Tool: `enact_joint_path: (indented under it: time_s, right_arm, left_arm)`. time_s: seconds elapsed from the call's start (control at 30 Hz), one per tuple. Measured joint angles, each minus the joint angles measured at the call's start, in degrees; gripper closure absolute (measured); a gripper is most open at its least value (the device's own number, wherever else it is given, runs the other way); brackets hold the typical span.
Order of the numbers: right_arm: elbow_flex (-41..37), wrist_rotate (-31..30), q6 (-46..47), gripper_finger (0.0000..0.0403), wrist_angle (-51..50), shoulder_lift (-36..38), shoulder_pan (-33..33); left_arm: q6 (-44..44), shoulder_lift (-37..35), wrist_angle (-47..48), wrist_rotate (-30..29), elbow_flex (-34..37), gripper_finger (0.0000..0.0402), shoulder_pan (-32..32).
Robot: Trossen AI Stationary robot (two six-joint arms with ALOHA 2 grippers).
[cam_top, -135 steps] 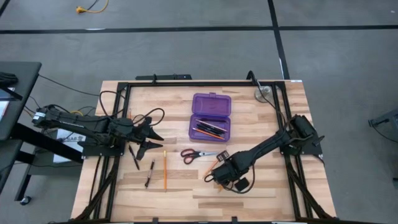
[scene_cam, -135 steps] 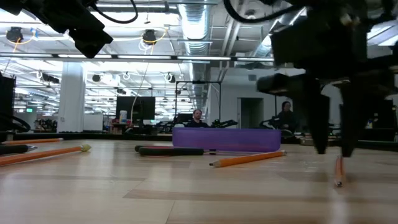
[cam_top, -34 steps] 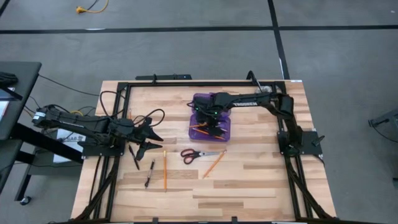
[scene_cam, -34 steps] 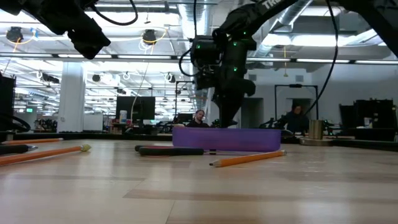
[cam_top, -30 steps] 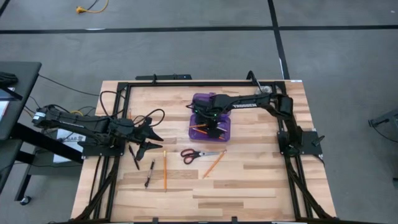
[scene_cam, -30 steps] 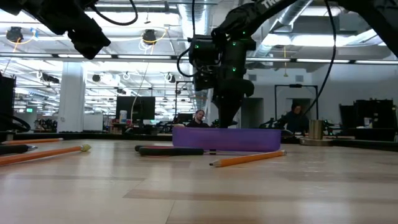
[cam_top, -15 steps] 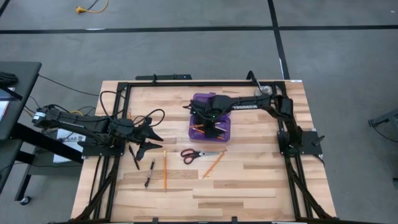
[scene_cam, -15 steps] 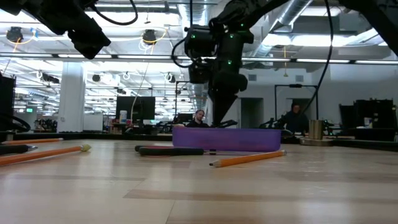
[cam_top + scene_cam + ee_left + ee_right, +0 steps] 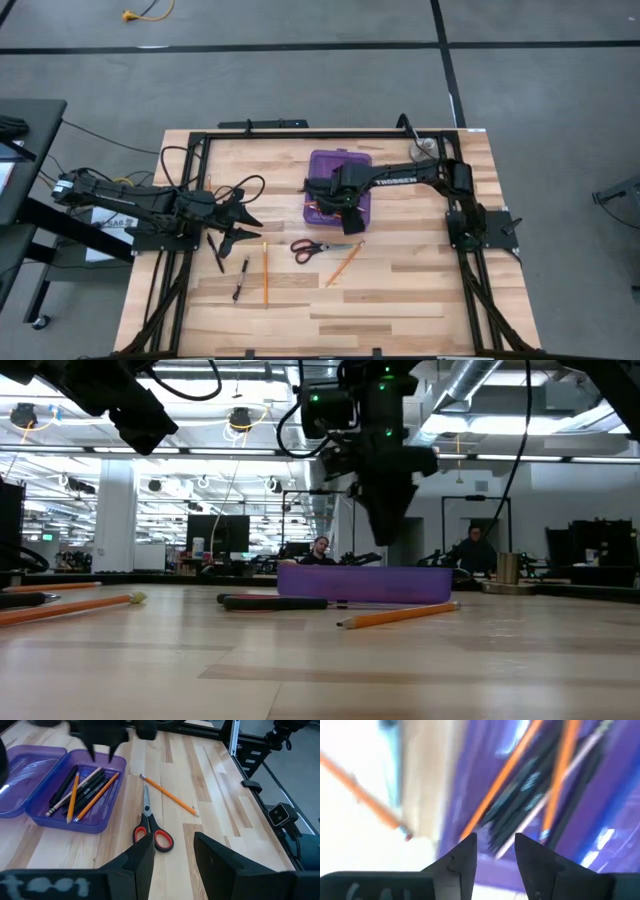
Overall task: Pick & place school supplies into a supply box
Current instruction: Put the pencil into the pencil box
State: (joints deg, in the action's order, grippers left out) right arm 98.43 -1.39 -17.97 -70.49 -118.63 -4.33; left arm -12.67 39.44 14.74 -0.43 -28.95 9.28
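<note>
The purple supply box [image 9: 340, 165] lies open at the table's middle, with several orange pencils and black pens in its tray [image 9: 75, 795]. My right gripper [image 9: 495, 852] hovers open and empty above the tray's near part [image 9: 347, 218] and also shows in the low view [image 9: 385, 510]. The red-and-black scissors [image 9: 320, 247] and one orange pencil [image 9: 345, 263] lie flat on the table just near of the box. Another pencil [image 9: 265, 272] and two black pens [image 9: 241, 278] lie at the near left. My left gripper [image 9: 172, 852] waits open and empty at the left [image 9: 235, 225].
A black metal frame [image 9: 300, 134] runs around the table's edges. A round silver disc [image 9: 422, 152] sits at the far right corner. Bare wood lies near of the scissors and to the right of the box.
My right gripper has risen out of the supply box's tray, where its fingers pointed down a second ago, and has gone a little toward the table's near edge. It now hangs clear above the box. The supplies on the table have stayed where they were.
</note>
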Motion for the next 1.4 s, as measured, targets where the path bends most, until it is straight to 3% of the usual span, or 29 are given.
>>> enact_joint_path:
  time_s: [0.33,0.7,0.97,1.4]
  right_arm:
    - [-0.57,3.04,3.23,0.0283,-1.54,-0.02,9.85]
    - [-1.05,3.04,3.59,0.0283,12.25,-0.57,19.59]
    - [-6.71,2.57,5.3,0.0283,15.44,-0.74,21.34]
    - [-7.04,2.15,5.89,0.0283,15.29,-0.74,21.56]
  left_arm:
    - [-0.04,-0.01,-0.01,-0.02,0.0,0.0274,0.0]
    - [-1.48,-0.01,-0.03,-0.39,0.0,0.0274,0.02]
    - [-2.99,0.0,0.0,-0.39,0.0,0.0274,0.04]
    - [-2.99,-0.01,-0.02,-0.44,0.0,0.0274,0.02]
